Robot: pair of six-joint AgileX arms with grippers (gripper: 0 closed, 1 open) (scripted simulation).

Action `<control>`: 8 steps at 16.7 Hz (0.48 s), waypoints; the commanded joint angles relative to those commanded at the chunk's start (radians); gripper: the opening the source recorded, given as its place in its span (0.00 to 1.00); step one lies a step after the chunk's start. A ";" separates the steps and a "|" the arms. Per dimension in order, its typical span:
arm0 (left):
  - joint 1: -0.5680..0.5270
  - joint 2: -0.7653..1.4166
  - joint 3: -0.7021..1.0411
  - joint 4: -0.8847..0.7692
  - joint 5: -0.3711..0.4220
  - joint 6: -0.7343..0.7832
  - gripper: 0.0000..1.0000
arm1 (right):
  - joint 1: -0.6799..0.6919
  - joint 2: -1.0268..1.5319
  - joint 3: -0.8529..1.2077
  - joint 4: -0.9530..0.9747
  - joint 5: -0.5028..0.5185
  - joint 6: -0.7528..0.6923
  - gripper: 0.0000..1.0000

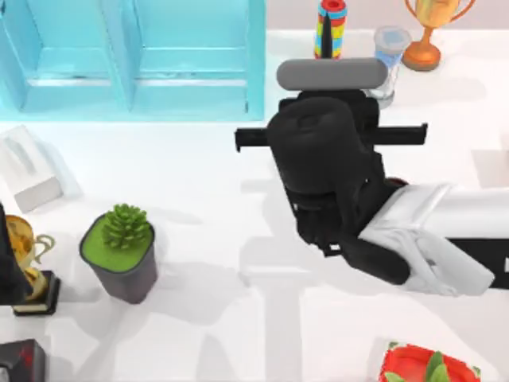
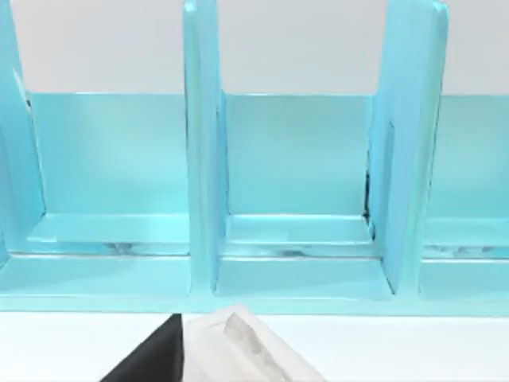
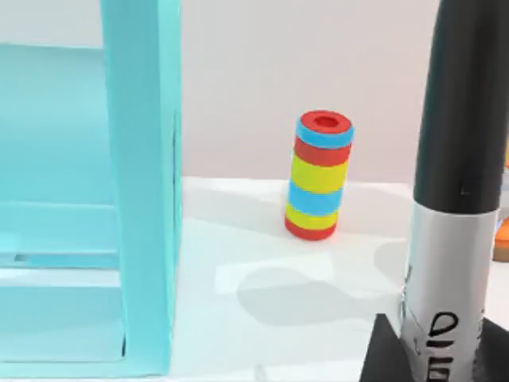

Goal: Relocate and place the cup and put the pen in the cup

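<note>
The right arm reaches over the middle of the tabletop, near the striped cylinder. Its pincer is clamped on the pen, held upright, probably so it can drop straight into the cup.

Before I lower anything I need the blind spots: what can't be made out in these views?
1. Black marker pen with a white label band: both ends cut off by the right wrist view's edges.
2. White table under the right arm: covered by the arm's black body in the top view, so the brownish-pink ribbed cup's spot cannot be told.
3. Left arm: parked, cut off by the top view's left edge.
</note>
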 joint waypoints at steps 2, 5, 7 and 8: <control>0.000 0.000 0.000 0.000 0.000 0.000 1.00 | 0.022 -0.040 -0.090 0.187 0.087 -0.088 0.00; 0.000 0.000 0.000 0.000 0.000 0.000 1.00 | 0.054 -0.089 -0.214 0.432 0.198 -0.209 0.00; 0.000 0.000 0.000 0.000 0.000 0.000 1.00 | 0.071 -0.115 -0.283 0.564 0.256 -0.276 0.00; 0.000 0.000 0.000 0.000 0.000 0.000 1.00 | 0.079 -0.126 -0.314 0.620 0.281 -0.305 0.00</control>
